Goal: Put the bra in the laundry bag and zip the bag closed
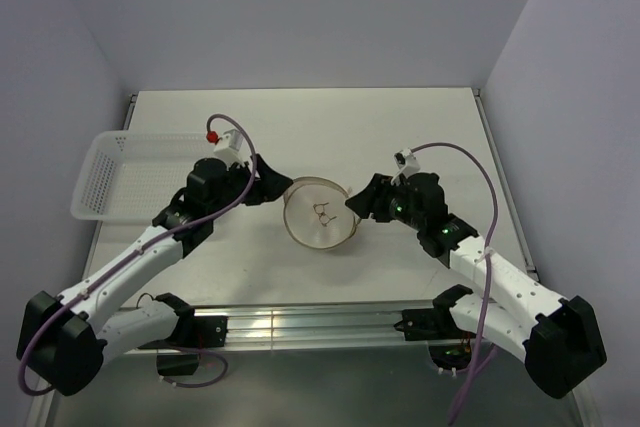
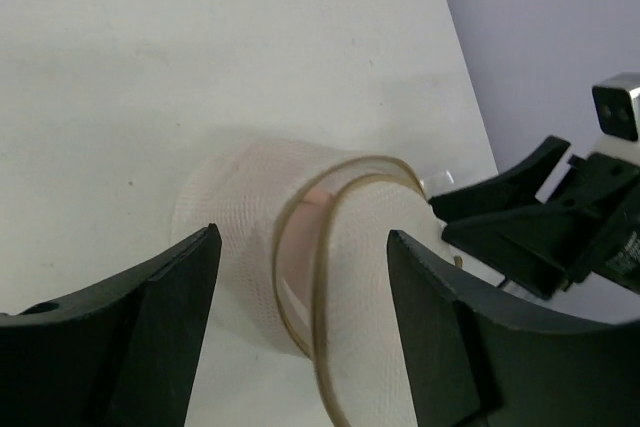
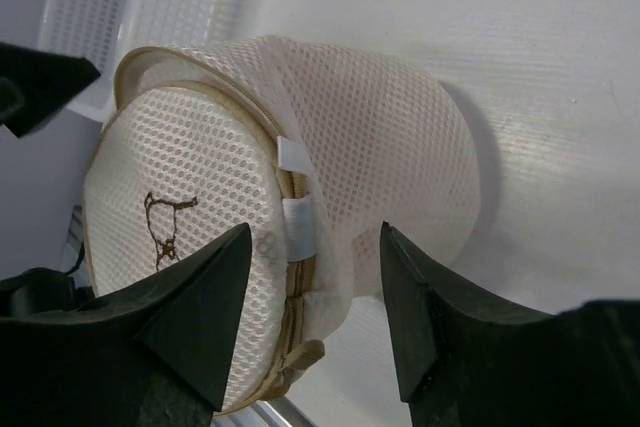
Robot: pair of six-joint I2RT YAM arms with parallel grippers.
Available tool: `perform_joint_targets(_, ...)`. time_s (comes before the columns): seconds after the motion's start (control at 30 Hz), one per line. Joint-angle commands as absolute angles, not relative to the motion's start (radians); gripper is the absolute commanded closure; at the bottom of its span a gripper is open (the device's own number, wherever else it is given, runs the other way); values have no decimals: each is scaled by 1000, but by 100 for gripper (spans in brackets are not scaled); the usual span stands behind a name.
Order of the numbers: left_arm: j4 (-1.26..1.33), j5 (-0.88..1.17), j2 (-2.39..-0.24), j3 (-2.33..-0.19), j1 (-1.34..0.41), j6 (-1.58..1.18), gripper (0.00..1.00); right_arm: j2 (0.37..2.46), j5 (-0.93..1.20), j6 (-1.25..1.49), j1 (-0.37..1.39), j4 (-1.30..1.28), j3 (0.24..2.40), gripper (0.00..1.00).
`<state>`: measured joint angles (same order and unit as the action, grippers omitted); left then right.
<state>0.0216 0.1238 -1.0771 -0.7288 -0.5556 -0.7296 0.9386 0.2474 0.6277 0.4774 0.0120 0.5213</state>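
Laundry bag (image 1: 318, 213) stands upright on the tabletop (image 1: 400, 127). Left claw (image 1: 272, 187) and right claw (image 1: 355, 209) flank it, jaws spread, neither clamped on it.

Nothing that counts as actual text, brand or number can be read anywhere, tbh. A small dark brown squiggle (image 3: 165, 227) is stitched onto the flat face of the laundry bag (image 3: 390, 137), just ahead of the right gripper (image 3: 315, 237), but no letters can be made out in it. The two white tabs (image 3: 297, 219) on the seam between that gripper's fingers are left blank.
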Motion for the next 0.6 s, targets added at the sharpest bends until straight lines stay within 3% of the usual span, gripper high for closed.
perform_joint_targets(0.0, 6, 195, -994, -669, -564, -759, 28, 907, 267, 683, 465, 115, 494, 39)
perform_joint_targets(0.13, 3, 271, -901, -562, -598, -834, 29, 907, 273, 715, 456, 146, 482, 49)
perform_joint_targets(0.23, -54, 282, -842, -529, -613, -851, 30, 929, 299, 729, 454, 167, 480, 50)
perform_joint_targets(0.43, -81, 327, -793, -505, -617, -874, 31, 940, 330, 724, 453, 180, 477, 33)
perform_joint_targets(0.47, -63, 340, -798, -503, -618, -882, 33, 933, 331, 721, 453, 176, 479, 32)
perform_joint_targets(0.57, -9, 368, -844, -512, -620, -879, 55, 919, 334, 726, 451, 183, 457, 34)
